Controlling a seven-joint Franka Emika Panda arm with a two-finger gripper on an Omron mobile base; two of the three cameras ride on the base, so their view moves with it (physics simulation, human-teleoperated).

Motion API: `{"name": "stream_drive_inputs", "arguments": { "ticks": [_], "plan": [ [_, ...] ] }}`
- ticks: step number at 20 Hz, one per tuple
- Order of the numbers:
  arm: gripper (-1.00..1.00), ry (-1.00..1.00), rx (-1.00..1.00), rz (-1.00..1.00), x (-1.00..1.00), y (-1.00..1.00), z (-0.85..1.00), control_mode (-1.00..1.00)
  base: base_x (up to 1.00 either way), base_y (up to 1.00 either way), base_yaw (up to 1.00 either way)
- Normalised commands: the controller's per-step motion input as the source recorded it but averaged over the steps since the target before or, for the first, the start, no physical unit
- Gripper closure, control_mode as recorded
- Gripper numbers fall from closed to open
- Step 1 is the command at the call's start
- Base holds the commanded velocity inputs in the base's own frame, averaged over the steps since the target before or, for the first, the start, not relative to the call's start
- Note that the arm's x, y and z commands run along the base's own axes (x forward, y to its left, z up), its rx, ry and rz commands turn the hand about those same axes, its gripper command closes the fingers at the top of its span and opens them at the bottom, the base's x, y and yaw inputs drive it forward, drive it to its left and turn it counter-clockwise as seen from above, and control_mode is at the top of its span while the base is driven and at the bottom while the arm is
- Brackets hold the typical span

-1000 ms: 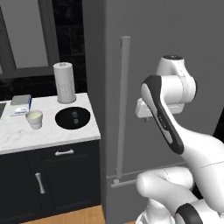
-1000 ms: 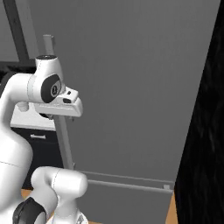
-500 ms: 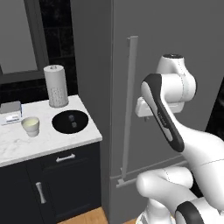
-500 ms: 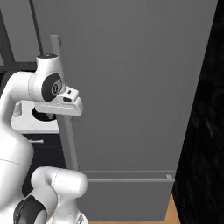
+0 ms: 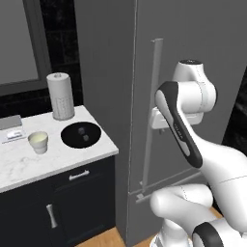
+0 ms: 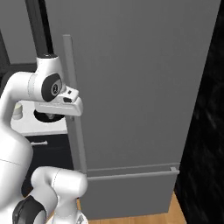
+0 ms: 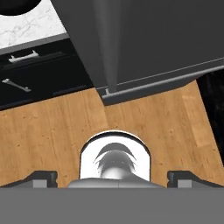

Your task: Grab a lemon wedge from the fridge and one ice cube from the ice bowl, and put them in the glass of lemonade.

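Note:
The fridge stands tall and grey with its door shut, so the lemon wedge is hidden. My gripper points down, well in front of the long bar handle and not touching it. In the hand view the gripper is open, its fingertips far apart with nothing between them, above the floor before the fridge's foot. On the marble counter to the left lie the black ice bowl, with cubes in it, and the glass of lemonade.
A tall white perforated cylinder stands behind the bowl. Dark drawer cabinets sit under the counter. A black wall flanks the fridge on the right. Wooden floor lies below.
Both base pictures have shifted, so the base has driven: the fridge handle sits further right in them. The arm keeps its pose and the gripper stays open.

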Motion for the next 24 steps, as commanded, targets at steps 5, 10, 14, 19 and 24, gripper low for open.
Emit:
{"name": "stream_drive_inputs", "arguments": {
  "ticks": [5,10,14,19,24],
  "plan": [
    [-1.0,0.0,0.0,0.0,0.0,0.0,0.0,1.0,-0.01,0.43,-0.24],
    [-1.0,0.0,0.0,0.0,0.0,0.0,0.0,1.0,-0.2,0.02,-0.16],
    [-1.0,0.0,0.0,0.0,0.0,0.0,0.0,1.0,-0.47,0.0,-0.08],
    [-1.0,0.0,0.0,0.0,0.0,0.0,0.0,1.0,-0.66,0.06,-0.06],
    [-1.0,0.0,0.0,0.0,0.0,0.0,0.0,1.0,-0.03,0.74,-0.14]
  ]
}}
